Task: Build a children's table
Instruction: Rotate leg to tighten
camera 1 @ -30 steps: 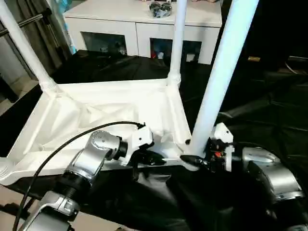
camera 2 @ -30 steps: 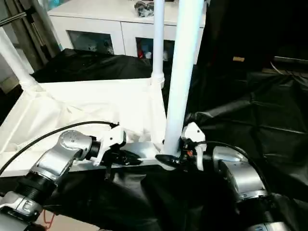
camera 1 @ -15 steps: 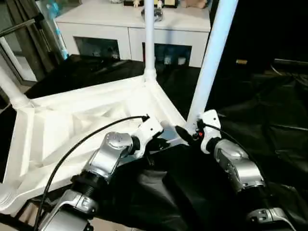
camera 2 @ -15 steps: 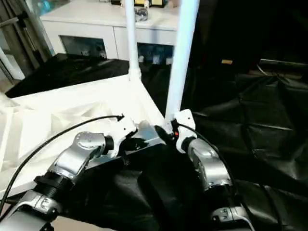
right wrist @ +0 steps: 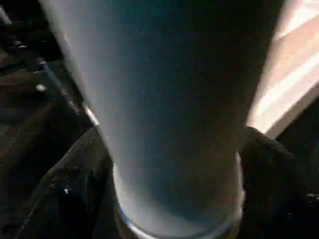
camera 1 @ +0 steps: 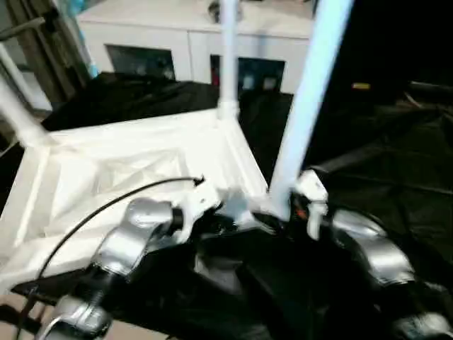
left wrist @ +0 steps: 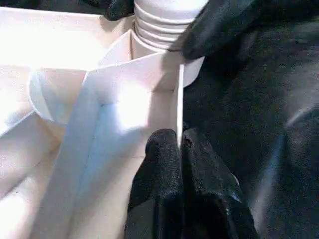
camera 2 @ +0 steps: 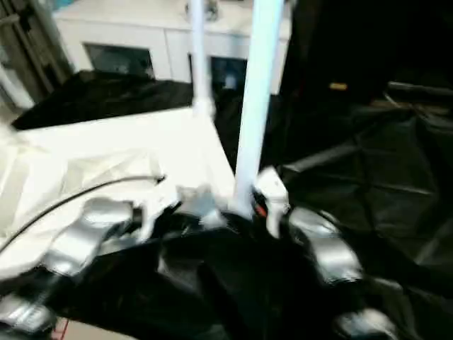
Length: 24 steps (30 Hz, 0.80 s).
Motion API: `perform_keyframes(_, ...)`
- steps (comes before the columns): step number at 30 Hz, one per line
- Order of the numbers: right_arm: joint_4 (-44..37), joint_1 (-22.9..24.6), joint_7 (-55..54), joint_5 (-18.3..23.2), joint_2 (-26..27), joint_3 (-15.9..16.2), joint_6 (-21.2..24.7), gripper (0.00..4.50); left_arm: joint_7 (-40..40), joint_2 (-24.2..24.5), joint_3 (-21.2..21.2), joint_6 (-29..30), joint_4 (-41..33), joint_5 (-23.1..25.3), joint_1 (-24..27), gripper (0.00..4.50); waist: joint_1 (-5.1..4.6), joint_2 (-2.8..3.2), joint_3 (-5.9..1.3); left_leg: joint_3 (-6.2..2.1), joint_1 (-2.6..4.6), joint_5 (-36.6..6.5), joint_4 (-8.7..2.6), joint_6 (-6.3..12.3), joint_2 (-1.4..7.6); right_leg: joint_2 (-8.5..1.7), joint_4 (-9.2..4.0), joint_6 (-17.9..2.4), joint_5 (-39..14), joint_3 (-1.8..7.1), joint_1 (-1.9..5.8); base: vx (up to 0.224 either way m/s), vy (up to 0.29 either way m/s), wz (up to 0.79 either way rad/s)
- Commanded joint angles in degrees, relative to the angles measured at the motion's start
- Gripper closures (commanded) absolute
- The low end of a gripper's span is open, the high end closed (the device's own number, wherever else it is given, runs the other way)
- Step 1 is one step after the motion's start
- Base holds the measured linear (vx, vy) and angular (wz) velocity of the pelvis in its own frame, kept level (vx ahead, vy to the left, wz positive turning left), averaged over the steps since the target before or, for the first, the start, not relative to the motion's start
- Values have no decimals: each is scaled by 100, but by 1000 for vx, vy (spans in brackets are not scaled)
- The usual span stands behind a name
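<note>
The white tabletop (camera 1: 134, 170) is seen lying upside down on a black cloth (camera 1: 396, 163), ribbed underside up. Three white legs are seen standing in its corner sockets: a near leg (camera 1: 304, 106) at the corner closest to the grippers, a far leg (camera 1: 228, 57) at the corner beyond it, and a left leg (camera 1: 18, 113) at the far left corner.

The left gripper (left wrist: 180, 149) is pressed together on the thin upright side wall (left wrist: 180, 104) of the tabletop, just beside the near corner socket (the wall's edge is seen running straight down between the two black fingertips (left wrist: 162, 154)). In the left wrist view the ribbed foot of the near leg (left wrist: 162, 25) is seated in that socket, and a black finger (left wrist: 219, 22) of the other gripper lies against it.

The right gripper (camera 1: 283, 212) is placed at the base of the near leg, its fingers standing on either side of the tube; in the right wrist view the leg (right wrist: 164, 109) rises between them. Whether the fingers press the leg or merely flank it cannot be told.

A white glass-door cabinet (camera 1: 191, 42) stands behind the cloth.
</note>
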Motion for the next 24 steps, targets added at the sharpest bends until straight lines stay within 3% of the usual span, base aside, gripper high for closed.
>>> perform_keyframes(1, -332, 264, 544, 185, -271, 184, 310, 64, -276, 68, -68, -45, -168, -267, 133, 450, 28, -25, -281, -71, 59, -740, -345, 664, 221, -258, -364, -1556, -116, 231, 294, 0, 0, 0)
perform_keyframes(2, -434, 323, 656, 224, -355, 203, 351, 64, -335, 121, -66, -37, -212, -291, 161, 450, 40, -2, -271, -78, 57, -833, -355, 614, 220, -256, -366, -1538, -225, 230, 297, 0, 0, 0)
perform_keyframes(3, -472, 345, 697, 238, -387, 211, 366, 64, -356, 140, -65, -34, -228, -300, 171, 450, 58, -27, -256, -77, 67, -1005, -374, 518, 235, -263, -393, -1487, -455, 236, 296, 0, 0, 0)
perform_keyframes(4, -605, 426, 831, 293, -498, 221, 412, 64, -457, 227, -62, 2, -302, -346, 213, 450, 52, 5, -248, -84, 59, -1137, -393, 430, 228, -268, -410, -1450, -642, 238, 298, 0, 0, 0)
perform_keyframes(5, -618, 435, 848, 312, -514, 219, 410, 79, -480, 255, -67, 20, -327, -363, 223, 450, 46, -12, -248, -84, 72, -1221, -399, 372, 227, -274, -425, -1422, -805, 243, 293, 0, 0, 0)
perform_keyframes(8, -607, 422, 803, 329, -486, 215, 439, 97, -498, 283, -76, 35, -359, -388, 232, 450, 40, -1, -250, -90, 82, -1262, -404, 259, 217, -278, -441, -1386, -976, 252, 277, 0, 0, 0)
perform_keyframes(16, -719, 382, 609, 376, -279, 297, 626, 162, -385, 178, -96, 67, -357, -393, 219, 450, 34, -22, -273, -89, 61, -934, -372, 342, 202, -265, -391, -1441, -522, 243, 298, 0, 0, 0)
perform_keyframes(21, -714, 390, 489, 352, -207, 306, 656, 169, -101, 62, -54, 13, -276, -365, 197, 450, 33, -33, -271, -90, 72, -1032, -377, 300, 207, -273, -408, -1389, -762, 245, 285, 0, 0, 0)
perform_keyframes(24, -458, 318, -89, 63, -7, 285, 601, 171, 377, -161, 48, 24, -110, -258, 104, 450, 19, -51, -259, -92, 67, -1051, -384, 237, 206, -274, -422, -1330, -908, 251, 276, 0, 0, 0)
